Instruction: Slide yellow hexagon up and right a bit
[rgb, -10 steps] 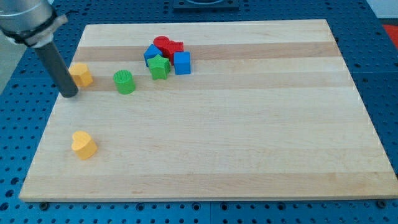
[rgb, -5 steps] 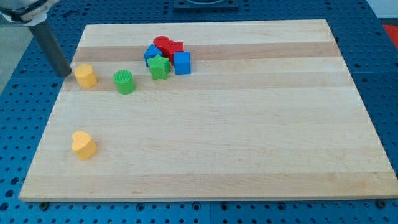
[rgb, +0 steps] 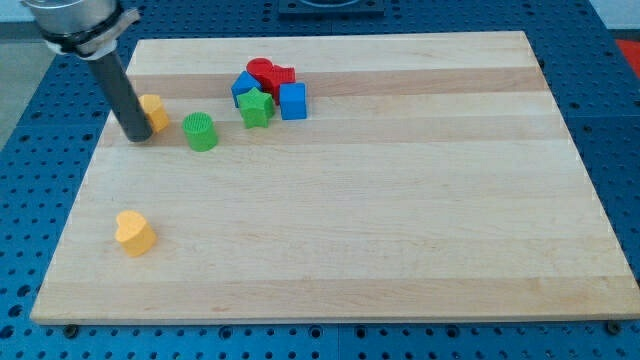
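Your tip has no pincer to report; it touches the yellow hexagon at its lower left, near the board's upper left. The push looks underway; a short up-right slide likely remains.

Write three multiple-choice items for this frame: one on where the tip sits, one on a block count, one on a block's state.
1. Where is my tip relative to the yellow hexagon?
A. at its lower-left side
B. to its right
C. far above it

2. How many yellow blocks are on the board?
A. one
B. two
C. three

3. How does the green cylinder stand?
A. stacked on the hexagon
B. pressed into the cluster
C. apart, by itself

Answers: 1 A, the rod ends just left of and below the hexagon, partly covering it. 2 B, the hexagon plus the yellow block near the view's bottom left. 3 C, bare board shows around it, between the hexagon and the green star.
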